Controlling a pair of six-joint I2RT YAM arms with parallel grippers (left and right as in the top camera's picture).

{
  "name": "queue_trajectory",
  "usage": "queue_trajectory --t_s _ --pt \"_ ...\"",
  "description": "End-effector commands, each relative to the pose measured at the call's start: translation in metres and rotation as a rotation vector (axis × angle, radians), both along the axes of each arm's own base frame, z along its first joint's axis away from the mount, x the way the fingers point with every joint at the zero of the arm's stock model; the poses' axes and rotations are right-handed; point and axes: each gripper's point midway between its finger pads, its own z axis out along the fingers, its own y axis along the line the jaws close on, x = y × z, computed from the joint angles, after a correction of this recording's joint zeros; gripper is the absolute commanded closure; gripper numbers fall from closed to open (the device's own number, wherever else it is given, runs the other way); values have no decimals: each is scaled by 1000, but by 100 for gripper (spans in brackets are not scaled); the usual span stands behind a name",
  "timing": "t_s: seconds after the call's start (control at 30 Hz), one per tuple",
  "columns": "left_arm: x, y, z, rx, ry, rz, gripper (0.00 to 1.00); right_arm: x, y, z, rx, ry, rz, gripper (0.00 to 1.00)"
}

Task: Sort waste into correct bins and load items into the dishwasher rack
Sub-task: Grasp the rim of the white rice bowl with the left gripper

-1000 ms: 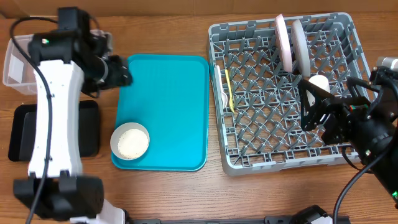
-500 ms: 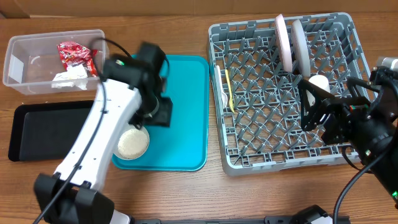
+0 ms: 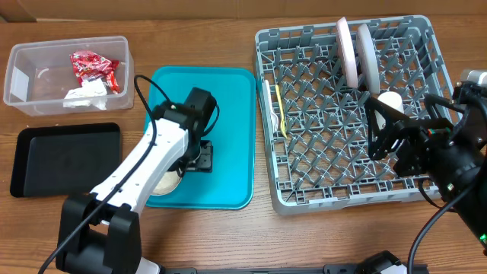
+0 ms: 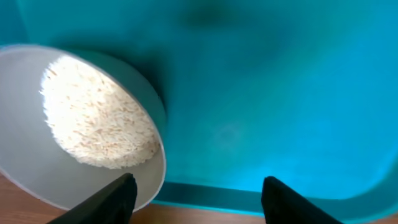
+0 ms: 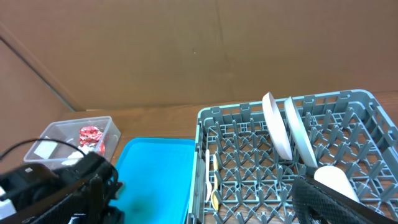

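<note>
The left arm has swung away from the clear tub, which it covered a second ago, and now reaches across the teal tray. The left gripper hangs over the tray's near left corner. The right arm has not shifted. The right gripper stays over the right side of the rack, its jaws spread as wide as they were.

The grey rack stands at the right of the table. The teal tray lies just beside it on the left. The black tray sits at the near left, and it was half hidden under the arm before. The clear tub sits behind it, now in full view.

Two plates, one pink and one white, stand on edge side by side at the back of the rack. The bowl rests on the teal tray and is filled with rice. In the left wrist view the gripper's jaws stand well apart with nothing clamped, and the bowl's rim lies by the left finger.

A white cup sits in the rack near the right gripper. A yellow spoon lies along the rack's left side. A red wrapper and a white napkin lie in the tub.
</note>
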Motion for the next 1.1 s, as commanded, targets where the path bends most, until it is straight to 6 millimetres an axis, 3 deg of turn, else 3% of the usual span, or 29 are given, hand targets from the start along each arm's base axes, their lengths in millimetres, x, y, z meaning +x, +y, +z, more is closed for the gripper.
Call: queue_trajectory --t_s 0.0,0.2,0.4,0.5,0.77,0.93,1.07 --pt "-17 15 -21 45 37 20 33 -1 -3 4 4 -13 -12 0" --pt "-12 22 -27 41 18 46 41 -1 -3 4 4 -13 -12 0" --pt "-7 16 -28 14 0 29 66 -1 -3 4 4 -13 -12 0" --pt "-7 16 -32 11 -6 30 62 -1 -3 4 4 -13 -12 0" --pt "-11 21 -45 21 -10 22 65 -1 -3 4 4 -13 -12 0" --pt "-8 21 -46 15 -26 22 93 -1 -3 4 4 -13 -12 0" --pt "-4 19 -46 10 -42 22 96 -1 -3 4 4 -13 -12 0"
